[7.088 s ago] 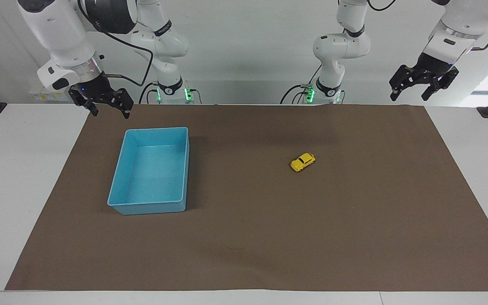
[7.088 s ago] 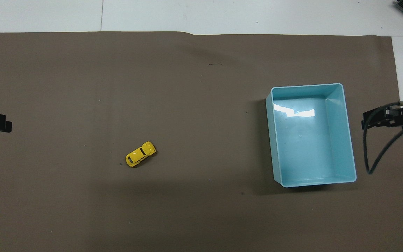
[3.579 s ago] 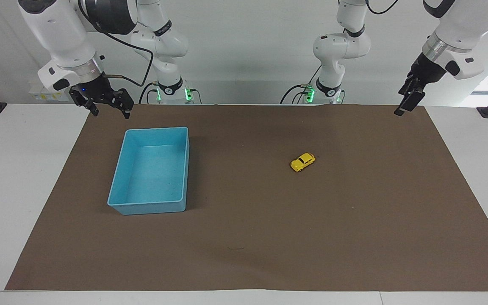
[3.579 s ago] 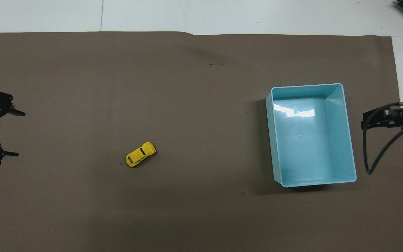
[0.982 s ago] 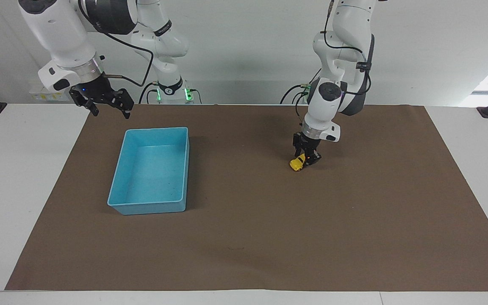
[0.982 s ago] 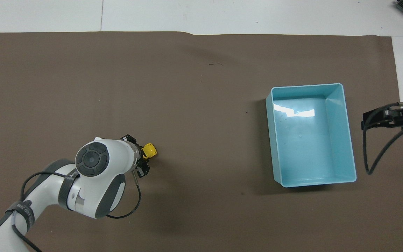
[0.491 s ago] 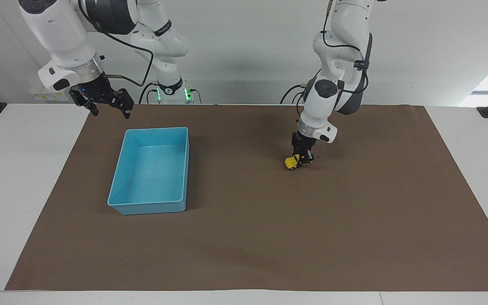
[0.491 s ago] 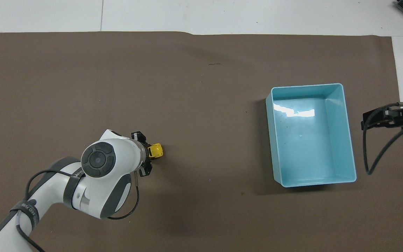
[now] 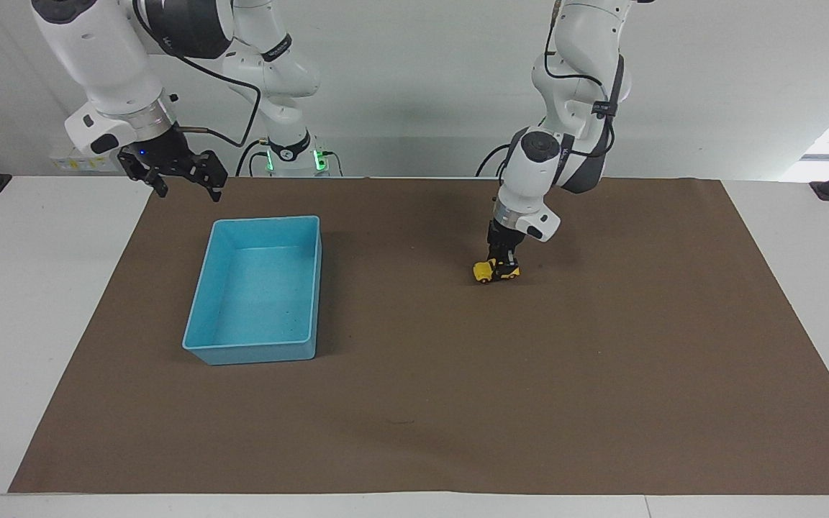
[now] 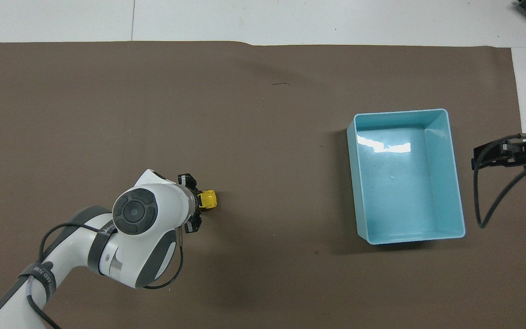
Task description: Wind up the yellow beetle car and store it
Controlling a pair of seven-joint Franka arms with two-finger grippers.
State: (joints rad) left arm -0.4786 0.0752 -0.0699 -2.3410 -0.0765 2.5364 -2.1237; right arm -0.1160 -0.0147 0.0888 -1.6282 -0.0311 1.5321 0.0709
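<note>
Clamping yellow beetle car [image 9: 487,272] on brown mat [image 9: 601,374], left hand [image 9: 502,267], right hand [image 9: 183,180] spread, waiting

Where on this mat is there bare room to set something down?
Bare mat lies between the yellow beetle car, gripped by the left gripper, and the light blue bin. Crowded: at the car. The right gripper waits by the bin.

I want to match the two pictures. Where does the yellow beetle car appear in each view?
Facing view: the yellow beetle car is a little right of the picture's centre, on the brown mat, gripped by the left gripper.
Overhead view: the yellow beetle car is left of centre, lower half, peeking out from the left gripper.
Shared landmark: the light blue bin, toward the right arm's end of the table.
</note>
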